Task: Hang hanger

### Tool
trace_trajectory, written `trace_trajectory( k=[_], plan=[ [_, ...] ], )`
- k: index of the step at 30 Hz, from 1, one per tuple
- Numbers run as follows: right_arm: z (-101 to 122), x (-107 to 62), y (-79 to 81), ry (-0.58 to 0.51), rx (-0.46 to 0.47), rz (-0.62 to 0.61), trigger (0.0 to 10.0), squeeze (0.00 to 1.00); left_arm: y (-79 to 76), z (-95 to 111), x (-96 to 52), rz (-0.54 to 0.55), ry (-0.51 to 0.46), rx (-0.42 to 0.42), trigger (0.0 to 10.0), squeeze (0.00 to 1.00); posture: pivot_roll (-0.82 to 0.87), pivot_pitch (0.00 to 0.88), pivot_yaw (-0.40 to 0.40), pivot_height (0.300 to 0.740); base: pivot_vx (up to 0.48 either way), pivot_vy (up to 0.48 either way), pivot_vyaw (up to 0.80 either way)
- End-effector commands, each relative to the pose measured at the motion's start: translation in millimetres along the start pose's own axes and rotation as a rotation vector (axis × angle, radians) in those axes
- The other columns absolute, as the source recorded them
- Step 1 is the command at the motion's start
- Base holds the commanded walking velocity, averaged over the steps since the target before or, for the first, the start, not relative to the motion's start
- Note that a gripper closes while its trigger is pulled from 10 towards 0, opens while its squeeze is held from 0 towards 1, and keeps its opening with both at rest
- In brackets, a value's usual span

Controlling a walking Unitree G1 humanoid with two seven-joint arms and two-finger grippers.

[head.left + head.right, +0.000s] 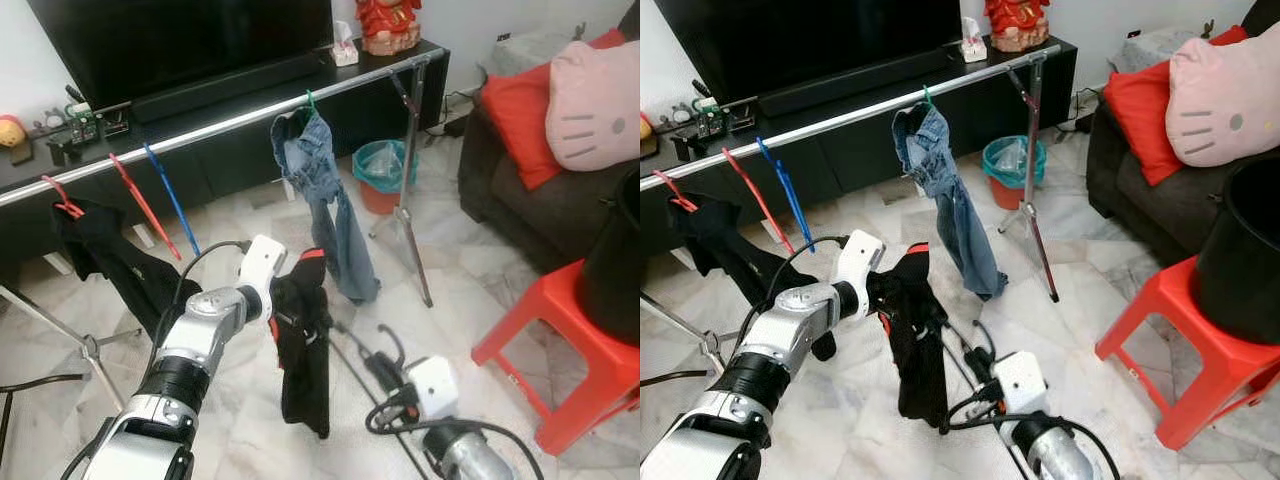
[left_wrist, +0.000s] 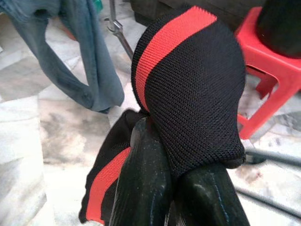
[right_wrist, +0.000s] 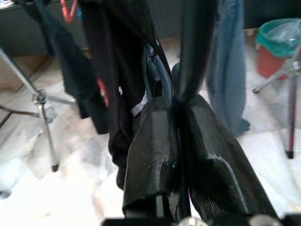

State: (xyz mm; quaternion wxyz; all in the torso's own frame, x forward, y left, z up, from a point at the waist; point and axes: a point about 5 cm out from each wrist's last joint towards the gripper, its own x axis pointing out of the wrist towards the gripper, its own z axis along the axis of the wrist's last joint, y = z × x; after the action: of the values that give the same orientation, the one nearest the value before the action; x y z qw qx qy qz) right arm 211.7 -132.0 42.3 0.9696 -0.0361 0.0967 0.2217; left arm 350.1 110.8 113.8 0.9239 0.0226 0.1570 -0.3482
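Garment (image 1: 303,345), black with a red stripe, dangles between both arms, well short of the rail (image 1: 230,122). The left pincer (image 2: 176,155) is clamped on its top fold; the right pincer (image 3: 181,101) is pinched on a thin dark hanger (image 3: 153,70) by the cloth. It looks like mid-threading: next the hanger must go further into the garment, before the hook rises over the rail, between the blue hanger (image 1: 172,200) and the jeans (image 1: 325,200).

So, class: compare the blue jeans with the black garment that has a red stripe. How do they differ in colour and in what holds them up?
The blue jeans are faded denim; the black garment is dark knit with a red stripe. The jeans hang from a green hanger on the silver rail; the black garment is held below the rail, in the left gripper. Both dangle clear of the floor.
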Motion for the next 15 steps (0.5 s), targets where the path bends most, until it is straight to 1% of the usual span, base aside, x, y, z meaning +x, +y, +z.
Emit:
trace_trajectory(
  k=[1, 8, 10, 12, 15],
  plan=[
    [1.2, 1.2, -2.1, -0.013, -0.007, -0.034, 10.0, 0.0, 3.5, 0.0, -4.6, 0.002, 0.002, 0.006, 10.0, 0.0, 0.09, 0.036, 0.163, 0.74, 0.0, 0.0, 0.0],
    [0.0, 2.9, -2.7, -0.017, -0.007, -0.05, 10.0, 0.0, -2.7, -0.8, -4.5, -0.049, 0.01, 0.008, 10.0, 0.0, 0.09, 0.033, 0.164, 0.74, 0.0, 0.0, 0.0],
    [0.4, 4.2, -1.9, -0.024, 0.001, -0.058, 10.0, 0.0, -5.2, -2.1, -5.4, -0.072, 0.026, 0.013, 10.0, 0.0, 0.09, 0.032, 0.164, 0.74, 0.0, 0.0, 0.0],
    [0.6, 5.1, -1.0, -0.023, 0.011, -0.05, 10.0, 0.0, -9.0, -4.8, -6.9, -0.11, 0.047, 0.02, 10.0, 0.0, 0.09, 0.031, 0.165, 0.74, 0.0, 0.0, 0.0],
    [0.2, 5.6, -0.6, -0.016, 0.0, -0.038, 10.0, 0.0, -14.8, -6.7, -9.1, -0.166, 0.06, 0.033, 10.0, 0.0, 0.09, 0.031, 0.165, 0.74, 0.0, 0.0, 0.0]
  ],
)
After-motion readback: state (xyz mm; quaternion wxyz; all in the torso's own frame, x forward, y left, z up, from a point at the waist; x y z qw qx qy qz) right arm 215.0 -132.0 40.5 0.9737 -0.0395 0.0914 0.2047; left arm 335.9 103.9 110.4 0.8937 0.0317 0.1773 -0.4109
